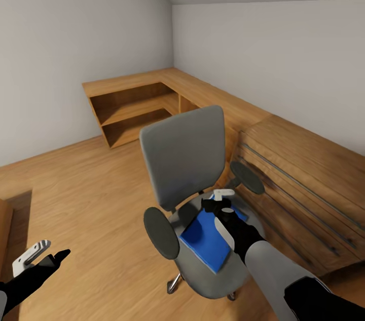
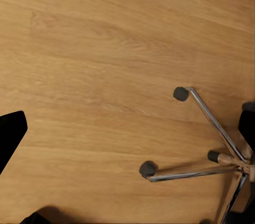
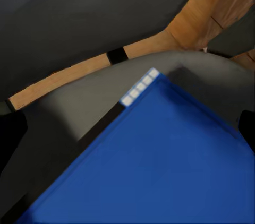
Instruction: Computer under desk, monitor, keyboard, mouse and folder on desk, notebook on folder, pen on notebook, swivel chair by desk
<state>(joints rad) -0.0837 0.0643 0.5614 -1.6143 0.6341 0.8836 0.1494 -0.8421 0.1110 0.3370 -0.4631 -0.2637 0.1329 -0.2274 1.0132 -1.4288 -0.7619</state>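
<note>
Your right claw point(image 1: 223, 203) hangs just over the far end of the folder point(image 1: 209, 240), and from the right wrist view its dark fingertips point(image 3: 247, 131) sit wide apart at either side of the picture with nothing between them, so read it as spread and empty. The folder lies flat on the seat of the swivel chair point(image 1: 185, 159), one corner pointing toward the backrest, with a black strip and a row of small white squares along one edge. Judge it as light, thin and fairly stiff, with a slick cover: it will likely slide on the grey upholstery if you push down on it, and it offers no height to pinch from above. Your best hold looks to be an edge or corner that nears the seat rim, one finger slipped under and one over. Your left claw point(image 1: 44, 255) rests low beside you over the wood floor point(image 2: 106, 49), near the chair's chrome legs; it looks parted and carries nothing. Beyond the chair a wooden corner shelf unit point(image 1: 132, 108) lines the walls
</note>
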